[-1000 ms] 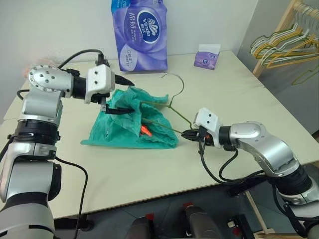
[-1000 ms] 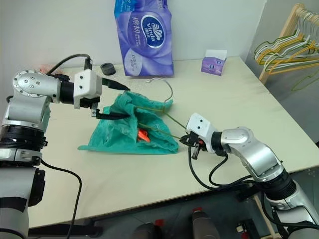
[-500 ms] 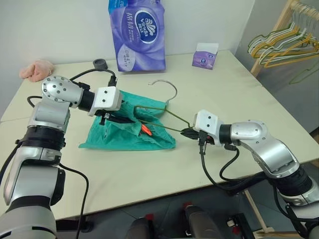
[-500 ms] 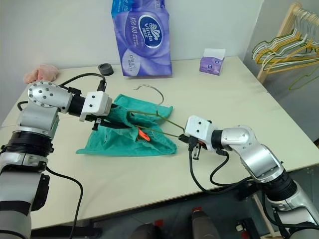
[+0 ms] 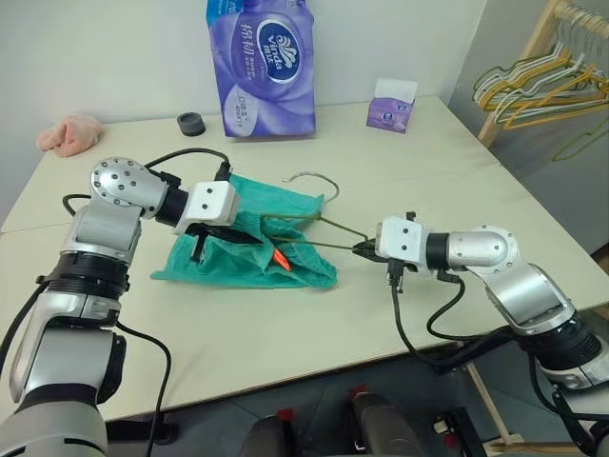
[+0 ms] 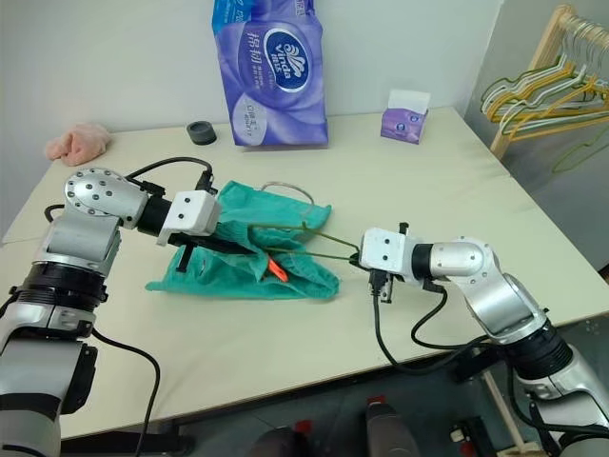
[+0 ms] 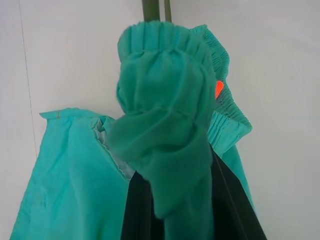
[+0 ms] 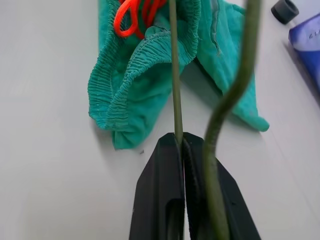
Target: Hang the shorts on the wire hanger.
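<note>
The teal-green shorts [image 5: 233, 255] lie crumpled on the table's middle left, with the orange drawstring [image 5: 279, 256] showing at the waistband. My left gripper [image 5: 238, 235] is shut on a bunched fold of the gathered waistband [image 7: 165, 95]; its black fingers [image 7: 234, 207] flank the cloth. The thin olive wire hanger [image 5: 341, 228] lies low across the shorts, its hook [image 5: 312, 174] at the far side and one arm threaded into the fabric. My right gripper [image 8: 184, 141], right of the shorts, is shut on the hanger's corner [image 8: 174, 80].
A tall purple tissue pack [image 5: 262, 67], a small purple tissue box [image 5: 392, 107] and a black cap [image 5: 190, 123] stand along the table's far edge. A pink cloth lump [image 5: 68, 133] sits far left. A wooden rack of coloured hangers [image 5: 533, 86] stands right of the table.
My left gripper came down from above the shorts, open, and shut on the waistband. The right wrist rolled, and the hanger tipped from raised to nearly flat over the shorts.
</note>
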